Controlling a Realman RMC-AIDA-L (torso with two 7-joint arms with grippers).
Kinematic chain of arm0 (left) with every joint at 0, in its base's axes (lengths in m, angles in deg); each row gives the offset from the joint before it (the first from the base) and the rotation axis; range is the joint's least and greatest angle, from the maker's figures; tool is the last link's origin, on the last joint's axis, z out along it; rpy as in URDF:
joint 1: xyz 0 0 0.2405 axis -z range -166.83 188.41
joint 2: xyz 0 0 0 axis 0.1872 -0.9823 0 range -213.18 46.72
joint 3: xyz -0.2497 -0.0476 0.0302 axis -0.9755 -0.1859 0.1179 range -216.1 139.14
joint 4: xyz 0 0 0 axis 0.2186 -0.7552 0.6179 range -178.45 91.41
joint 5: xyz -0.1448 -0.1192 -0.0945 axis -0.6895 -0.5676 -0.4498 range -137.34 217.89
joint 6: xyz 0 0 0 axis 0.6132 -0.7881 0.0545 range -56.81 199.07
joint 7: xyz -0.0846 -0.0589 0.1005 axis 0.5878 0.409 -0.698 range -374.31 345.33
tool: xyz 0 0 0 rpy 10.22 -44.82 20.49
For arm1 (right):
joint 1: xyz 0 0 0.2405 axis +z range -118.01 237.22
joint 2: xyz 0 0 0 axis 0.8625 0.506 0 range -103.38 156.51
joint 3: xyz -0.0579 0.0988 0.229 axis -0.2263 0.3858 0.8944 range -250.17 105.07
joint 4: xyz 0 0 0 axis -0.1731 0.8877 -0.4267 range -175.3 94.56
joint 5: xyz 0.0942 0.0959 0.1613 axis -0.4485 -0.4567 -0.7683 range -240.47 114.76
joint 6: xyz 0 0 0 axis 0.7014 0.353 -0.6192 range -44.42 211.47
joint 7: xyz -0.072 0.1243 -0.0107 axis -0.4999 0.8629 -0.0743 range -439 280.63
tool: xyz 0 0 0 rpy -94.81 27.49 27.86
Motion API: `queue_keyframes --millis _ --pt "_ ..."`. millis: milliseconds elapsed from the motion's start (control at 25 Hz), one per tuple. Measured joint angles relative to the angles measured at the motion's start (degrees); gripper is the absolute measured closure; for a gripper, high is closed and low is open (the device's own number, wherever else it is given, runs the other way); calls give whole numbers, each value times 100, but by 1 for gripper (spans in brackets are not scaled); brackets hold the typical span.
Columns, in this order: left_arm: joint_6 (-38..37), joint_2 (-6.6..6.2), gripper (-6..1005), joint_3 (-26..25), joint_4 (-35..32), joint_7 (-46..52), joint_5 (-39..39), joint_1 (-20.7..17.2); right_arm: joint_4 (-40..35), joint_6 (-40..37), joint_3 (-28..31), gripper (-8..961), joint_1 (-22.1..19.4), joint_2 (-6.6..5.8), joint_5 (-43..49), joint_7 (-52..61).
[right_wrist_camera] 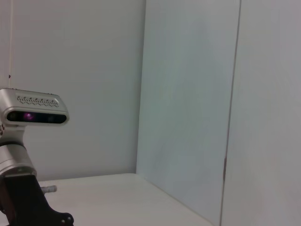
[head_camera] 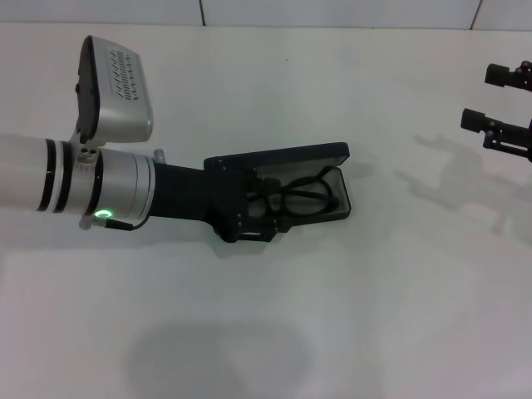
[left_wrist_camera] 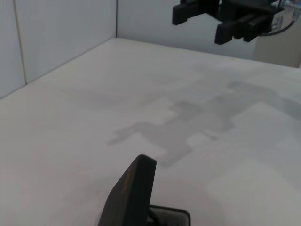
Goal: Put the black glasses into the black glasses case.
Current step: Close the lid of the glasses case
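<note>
The left tool reaches across the white worktop and sits low over the open black glasses case, which lies near the middle of the head view with its lid tilted up behind it. The black glasses lie inside the grey-lined tray of the case, their frame showing just beyond the tool's tip; the fingers are apart, not clamped on the frame, though this is hard to see, since the black tool body and the dark frame merge in the head view and the left wrist view shows only the raised lid edge and no fingers. The right tool hangs well apart at the far right edge, above the worktop, its two black fingers standing apart with nothing between them. By the look of it the placing step is at or near its end, with the lid not yet shut. The glasses appear light, thin and stiff but easily bent, with smooth lenses that would scratch or slip; the bridge or the solid rim of the frame seems the safest hold, not the slim temple arms. The case looks rigid and light enough to slide if nudged, so pressure on its lid likely needs to be gentle.
</note>
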Motion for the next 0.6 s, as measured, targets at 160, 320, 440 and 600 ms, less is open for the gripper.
queue_keyframes --millis 160,320,440,600 --pt "125 2 356 9 9 162 85 0 -1 2 18 249 -12 1 56 -1" --pt "133 2 356 55 11 182 94 0 -2 15 11 249 -7 1 73 -6" --pt "55 7 356 64 -17 127 17 0 -4 19 5 248 1 1 74 -9" --pt "-314 -2 356 18 -41 -133 -320 -4 -1 19 6 248 4 -1 74 -10"
